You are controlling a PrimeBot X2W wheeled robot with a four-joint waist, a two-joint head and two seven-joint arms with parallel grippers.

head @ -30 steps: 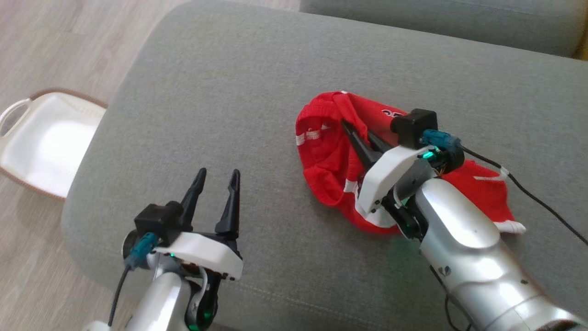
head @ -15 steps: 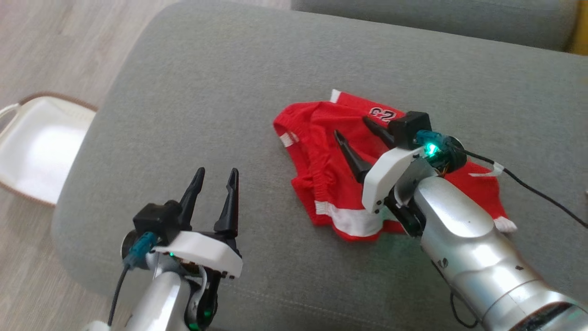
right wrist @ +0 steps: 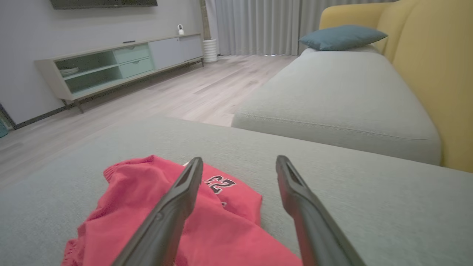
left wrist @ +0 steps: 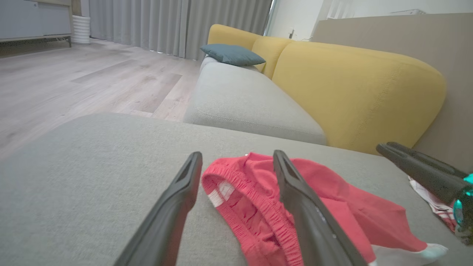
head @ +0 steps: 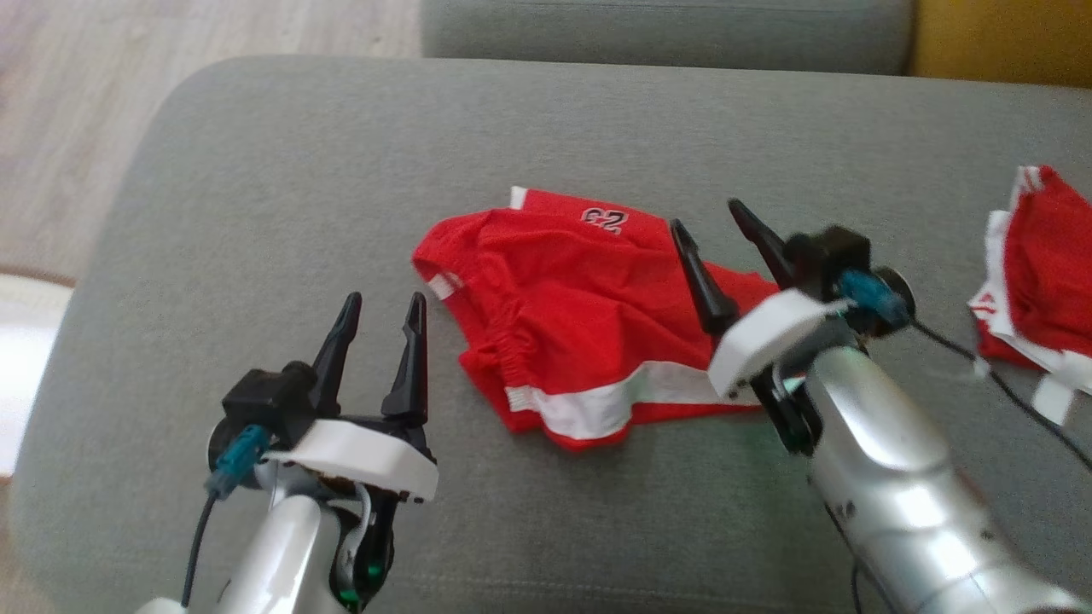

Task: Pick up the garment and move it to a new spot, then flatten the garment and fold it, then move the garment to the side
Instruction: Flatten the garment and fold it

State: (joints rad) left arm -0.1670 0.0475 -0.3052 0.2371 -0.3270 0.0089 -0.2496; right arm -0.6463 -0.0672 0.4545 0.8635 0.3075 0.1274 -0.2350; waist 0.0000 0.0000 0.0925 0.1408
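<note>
Garment (head: 589, 333) red, white-trimmed, rumpled, numbered

Our left gripper (head: 385, 298) and right gripper (head: 706, 215) each have two long, tapering black fingers (head: 408, 358) set in a white shell (head: 358, 448). Behind them we see glossy silver forearms (head: 896, 503). A black camera block (head: 264, 401) sits at each wrist, with a teal plug (head: 232, 460) and a thin black cable (head: 194, 546); a green light (head: 344, 593) glows under the left wrist.
</note>
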